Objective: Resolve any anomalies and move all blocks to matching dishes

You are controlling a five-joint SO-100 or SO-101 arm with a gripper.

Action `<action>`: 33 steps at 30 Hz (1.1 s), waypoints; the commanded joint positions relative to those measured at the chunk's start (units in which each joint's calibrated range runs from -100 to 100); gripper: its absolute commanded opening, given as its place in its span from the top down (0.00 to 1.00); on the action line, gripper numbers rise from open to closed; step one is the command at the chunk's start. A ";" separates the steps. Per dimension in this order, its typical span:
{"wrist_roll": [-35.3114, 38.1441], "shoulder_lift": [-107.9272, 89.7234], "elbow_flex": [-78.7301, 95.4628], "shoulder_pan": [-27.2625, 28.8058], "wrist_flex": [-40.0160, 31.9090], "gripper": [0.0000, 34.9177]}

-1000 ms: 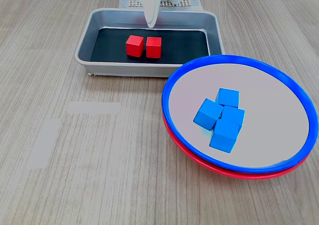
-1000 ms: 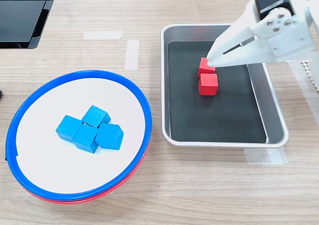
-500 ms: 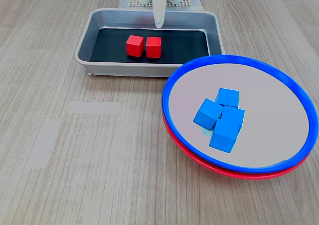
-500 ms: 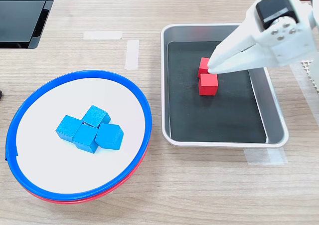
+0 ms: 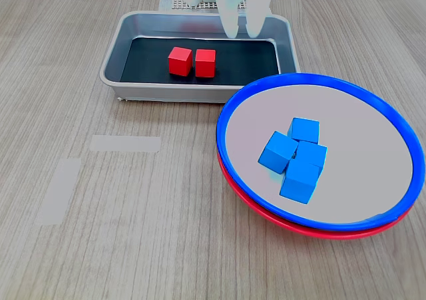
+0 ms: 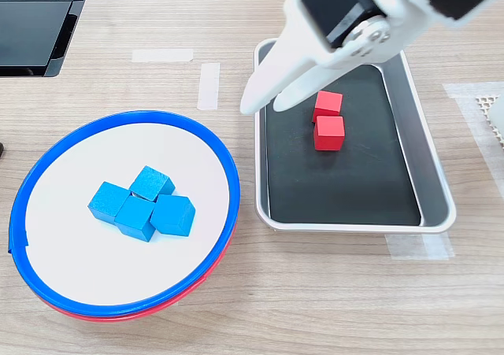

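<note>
- While no brand, label or writing can be read on anything in either view, colour tells the pieces apart.
- Two red blocks (image 5: 192,62) (image 6: 327,120) lie side by side, touching, on the black liner of the silver tray (image 5: 133,89) (image 6: 434,166).
- Four blue blocks (image 5: 296,156) (image 6: 142,202) sit clustered in the blue-rimmed dish (image 5: 333,85) (image 6: 118,120), which is stacked on the red-rimmed dish (image 5: 266,215) (image 6: 94,314).
- White pincer (image 5: 241,28) (image 6: 265,101) hangs with its fingers apart and empty, above the tray's edge nearest the dishes in the second exterior view.
- Red blocks lie well below the pincer tips, untouched; blue blocks are well apart from them.
- Everything rests on a pale wood-grain worktop (image 5: 133,233) (image 6: 315,308).
</note>
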 commanded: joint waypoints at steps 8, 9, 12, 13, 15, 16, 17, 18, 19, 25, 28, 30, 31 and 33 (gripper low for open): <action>3.27 18.03 -15.28 -6.90 -1.88 0.65; 3.57 18.96 -15.28 -7.09 -2.30 0.65; 3.96 21.27 -15.83 -7.18 -3.54 0.67; 4.00 22.03 -16.10 -7.18 -4.03 0.67; 4.00 23.57 -16.56 -7.18 -5.02 0.67; 4.20 24.34 -16.92 -7.28 -5.27 0.66; 4.20 25.19 -17.28 -7.28 -5.76 0.67; 4.20 25.70 -17.56 -7.28 -6.18 0.68; 4.05 26.47 -18.10 -7.28 -6.84 0.69; 3.57 28.00 -19.92 -7.09 -8.32 0.70; 4.64 27.75 -19.74 -7.00 -6.67 0.68; 5.47 27.32 -19.47 -6.90 -5.10 0.68; 5.96 27.07 -19.38 -6.90 -3.95 0.67; 6.74 26.47 -19.29 -6.62 -2.63 0.67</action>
